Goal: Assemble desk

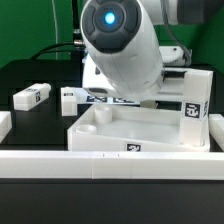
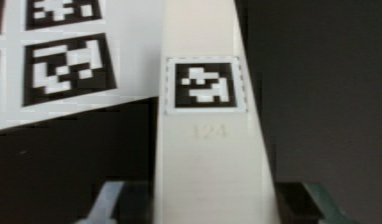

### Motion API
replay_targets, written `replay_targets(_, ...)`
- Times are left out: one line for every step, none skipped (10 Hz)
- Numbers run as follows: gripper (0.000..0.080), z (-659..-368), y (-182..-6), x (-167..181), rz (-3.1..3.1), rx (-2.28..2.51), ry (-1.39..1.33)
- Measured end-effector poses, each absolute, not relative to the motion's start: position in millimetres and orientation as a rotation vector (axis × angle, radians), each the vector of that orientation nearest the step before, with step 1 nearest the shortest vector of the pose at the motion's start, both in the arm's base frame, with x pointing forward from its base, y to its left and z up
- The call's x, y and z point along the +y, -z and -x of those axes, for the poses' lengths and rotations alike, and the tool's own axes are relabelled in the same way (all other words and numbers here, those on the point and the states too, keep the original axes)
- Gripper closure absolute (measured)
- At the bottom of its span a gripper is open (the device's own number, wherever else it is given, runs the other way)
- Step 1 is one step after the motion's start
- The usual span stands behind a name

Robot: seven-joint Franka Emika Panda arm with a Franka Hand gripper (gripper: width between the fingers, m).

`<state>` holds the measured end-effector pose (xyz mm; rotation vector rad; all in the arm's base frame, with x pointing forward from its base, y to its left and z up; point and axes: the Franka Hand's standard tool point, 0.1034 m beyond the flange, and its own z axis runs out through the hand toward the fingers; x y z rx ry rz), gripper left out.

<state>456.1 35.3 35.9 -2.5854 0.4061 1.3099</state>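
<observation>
Arm point(image 1: 120, 50) angled down beside desk top point(image 1: 100, 138), end effector point(image 2: 214, 205) clamping leg point(image 2: 209, 110)

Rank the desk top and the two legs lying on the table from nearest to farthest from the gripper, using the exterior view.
The gripper sits hidden behind the arm.
1. desk top, right beneath the arm.
2. inner lying leg, toward the exterior view's left.
3. outer lying leg, farthest to the exterior view's left.

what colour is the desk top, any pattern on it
The desk top is white, with black-and-white square tags. Best in the exterior view.
</observation>
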Motion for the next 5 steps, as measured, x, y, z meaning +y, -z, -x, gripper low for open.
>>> replay_targets(0.0511,-464.7,-48.1,32.4,2.596,0.385,-1.308)
replay_targets(0.0509,-476.0,-59.6,29.5,2.629,0.359,-1.285)
replay_targets(0.0509,-485.1,-68.5,29.4,2.638,0.349,-1.266)
replay_targets(0.0509,-488.4,-67.4,29.5,2.649,0.352,-1.245)
replay_targets(0.0509,-489.6,-65.6,29.2,2.66,0.355,-1.224)
